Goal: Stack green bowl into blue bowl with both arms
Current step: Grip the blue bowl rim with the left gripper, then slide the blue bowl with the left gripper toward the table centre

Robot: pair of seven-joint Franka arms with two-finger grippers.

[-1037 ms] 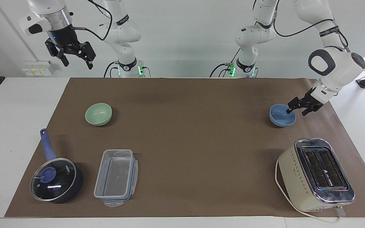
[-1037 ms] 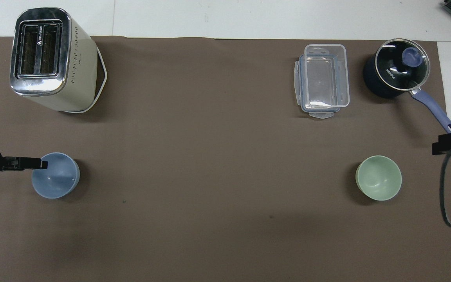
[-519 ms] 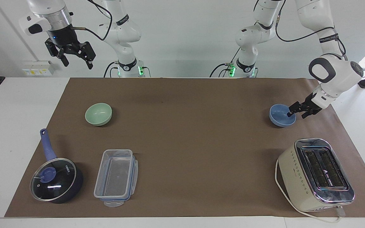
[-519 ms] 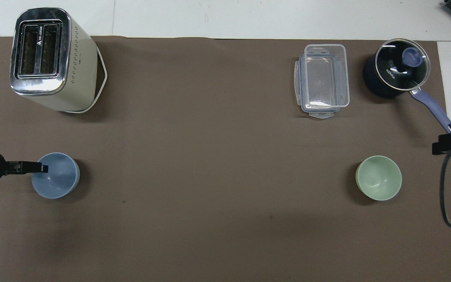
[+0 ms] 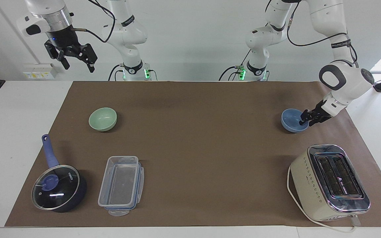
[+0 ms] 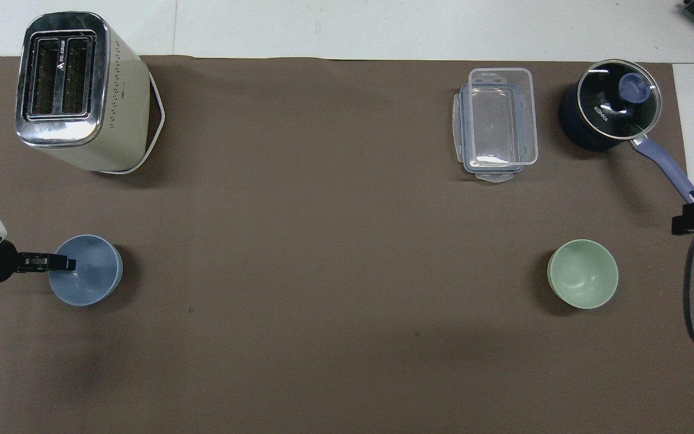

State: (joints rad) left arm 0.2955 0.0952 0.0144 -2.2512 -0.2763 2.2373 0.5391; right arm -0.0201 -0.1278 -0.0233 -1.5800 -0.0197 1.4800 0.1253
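Note:
The blue bowl [image 5: 292, 120] stands on the brown mat toward the left arm's end of the table and also shows in the overhead view [image 6: 86, 278]. My left gripper [image 5: 305, 121] is low at the bowl's rim, on the side toward the table's end, reaching over the rim [image 6: 62, 263]. The green bowl [image 5: 103, 119] stands empty toward the right arm's end [image 6: 582, 282]. My right gripper [image 5: 76, 63] waits open and empty, high in the air over the mat's side edge by the green bowl.
A cream toaster [image 5: 331, 181] stands farther from the robots than the blue bowl. A clear plastic box [image 5: 121, 184] and a dark blue lidded saucepan [image 5: 58, 186] stand farther out than the green bowl. The brown mat [image 5: 203, 138] covers the table.
My left gripper has come down and in to the blue bowl's rim. My right gripper has barely moved. Neither bowl has moved.

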